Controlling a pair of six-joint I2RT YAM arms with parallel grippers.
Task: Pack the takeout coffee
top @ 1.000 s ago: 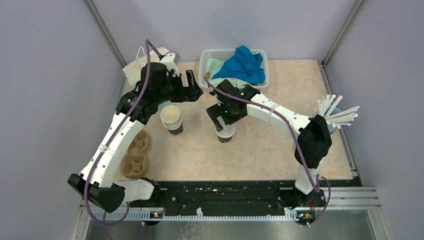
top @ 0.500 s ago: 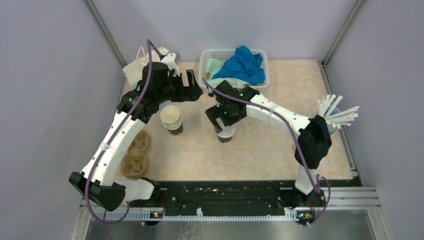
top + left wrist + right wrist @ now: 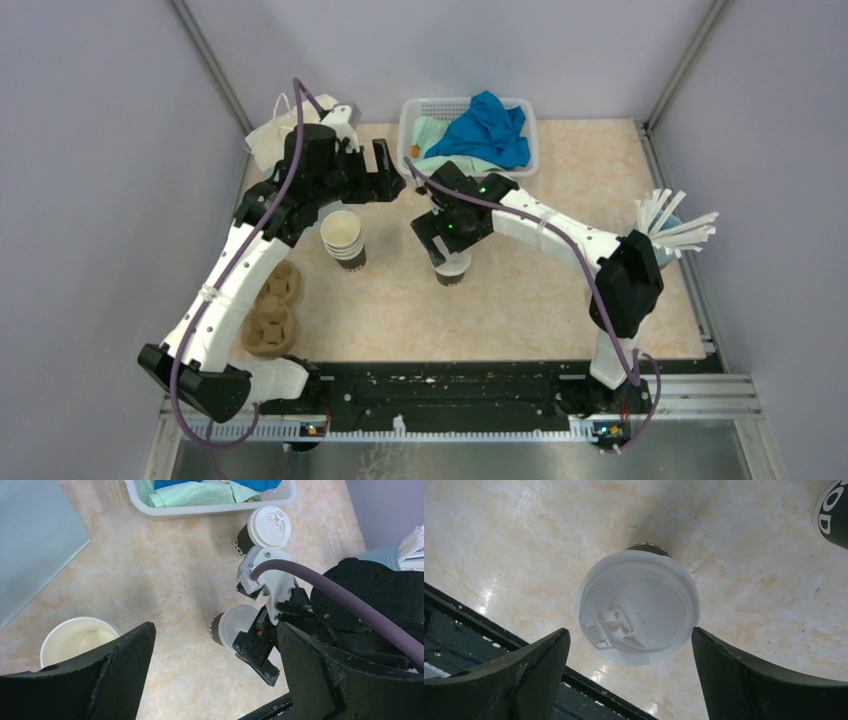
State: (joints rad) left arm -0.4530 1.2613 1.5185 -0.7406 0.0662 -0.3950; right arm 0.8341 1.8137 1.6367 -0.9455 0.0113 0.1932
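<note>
Right claw (image 3: 628,634) shifted over lidded cup (image 3: 638,607).

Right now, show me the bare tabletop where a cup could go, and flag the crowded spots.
Widest bare patch: the near strip from the pulp tray rightward, in front of the open cup and lidded cup. Also bare: the far right, between the basket and the cup of sticks. Crowded: the middle, around both cups, and the left edge by the tray.
</note>
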